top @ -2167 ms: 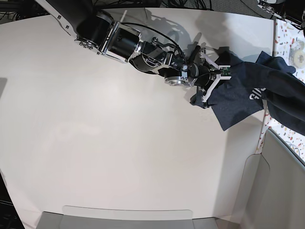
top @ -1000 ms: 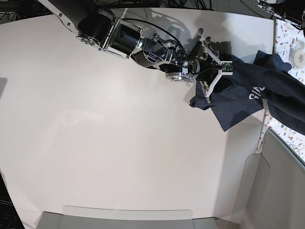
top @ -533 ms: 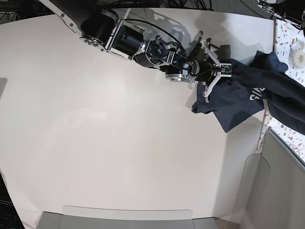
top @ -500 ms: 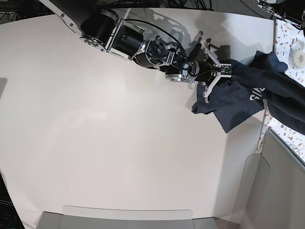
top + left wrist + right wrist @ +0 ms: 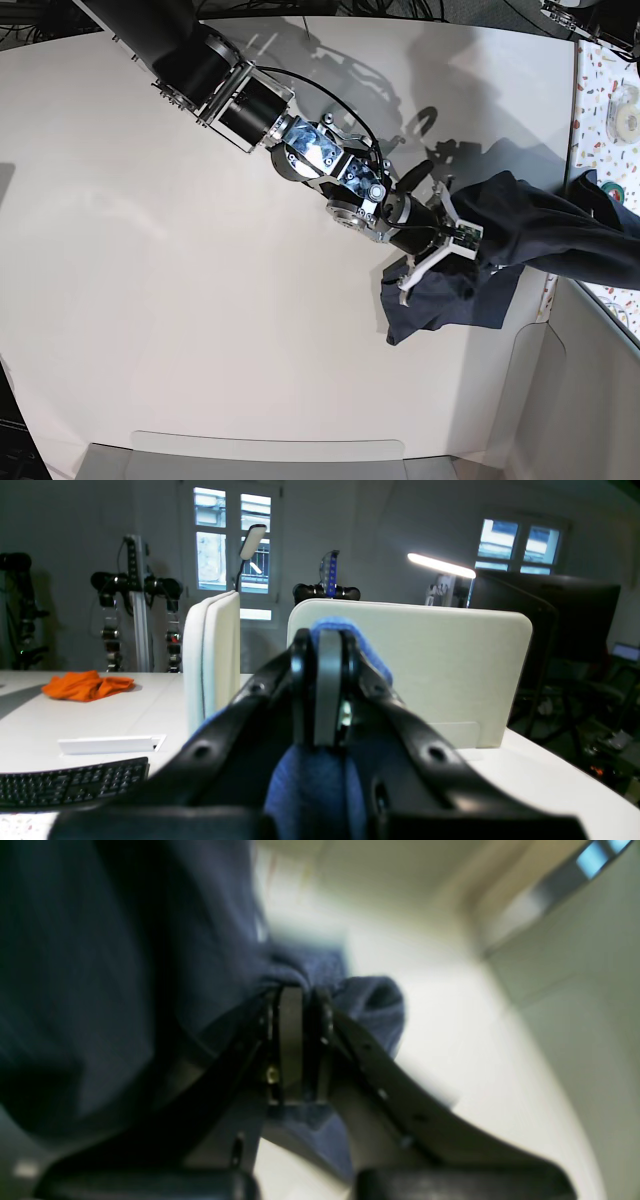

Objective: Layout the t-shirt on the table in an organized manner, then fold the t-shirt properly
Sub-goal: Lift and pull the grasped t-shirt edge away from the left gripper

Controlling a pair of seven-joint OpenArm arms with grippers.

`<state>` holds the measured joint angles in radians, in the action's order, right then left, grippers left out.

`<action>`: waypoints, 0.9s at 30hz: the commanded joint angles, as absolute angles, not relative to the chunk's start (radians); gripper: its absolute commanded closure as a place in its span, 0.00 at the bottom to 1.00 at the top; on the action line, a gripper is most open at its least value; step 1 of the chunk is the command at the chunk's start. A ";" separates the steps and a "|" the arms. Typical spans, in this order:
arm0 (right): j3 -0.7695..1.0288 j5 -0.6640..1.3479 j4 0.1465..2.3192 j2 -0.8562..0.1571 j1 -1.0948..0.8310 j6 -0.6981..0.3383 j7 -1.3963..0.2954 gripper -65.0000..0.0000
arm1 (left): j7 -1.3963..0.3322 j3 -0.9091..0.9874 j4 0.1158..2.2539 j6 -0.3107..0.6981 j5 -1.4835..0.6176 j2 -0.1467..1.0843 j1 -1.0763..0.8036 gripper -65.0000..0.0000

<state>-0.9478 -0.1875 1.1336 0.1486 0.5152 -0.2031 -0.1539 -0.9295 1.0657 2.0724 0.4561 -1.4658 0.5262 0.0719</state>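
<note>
- Two grips are held: right gripper (image 5: 462,238) pinched on shirt (image 5: 455,300); left gripper (image 5: 325,680) pinched on it too.
- Shirt is bunched at table (image 5: 200,300) edge, not spread yet; layout & folds all left.

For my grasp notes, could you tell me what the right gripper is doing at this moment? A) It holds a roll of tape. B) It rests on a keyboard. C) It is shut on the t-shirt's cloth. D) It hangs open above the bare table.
C: in the right wrist view the right gripper has its jaws closed with the t-shirt bunched between them, above the table.
</note>
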 commanded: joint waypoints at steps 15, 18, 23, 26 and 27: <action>-0.817 -0.789 1.468 0.157 0.357 -0.197 -0.131 1.00 | -0.894 1.069 2.081 0.458 -1.484 0.549 0.073 1.00; -0.733 -0.845 1.584 0.157 0.302 -0.197 -0.131 1.00 | -0.894 1.069 2.081 0.458 -1.484 0.549 0.077 1.00; -0.667 -0.894 1.755 0.157 0.222 -0.197 -0.131 1.00 | -0.894 1.069 2.081 0.458 -1.484 0.549 0.077 1.00; -0.641 -0.938 1.867 0.157 0.170 -0.199 -0.130 1.00 | -0.894 1.069 2.081 0.458 -1.484 0.549 0.074 1.00; -0.636 -0.952 1.897 0.157 0.156 -0.199 -0.130 1.00 | -0.894 1.069 2.081 0.458 -1.484 0.549 0.073 1.00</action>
<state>-0.6369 -0.9535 1.8744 0.1406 0.1387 -0.2207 -0.1566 -0.9295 1.0657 2.0724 0.4561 -1.4662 0.5266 0.0662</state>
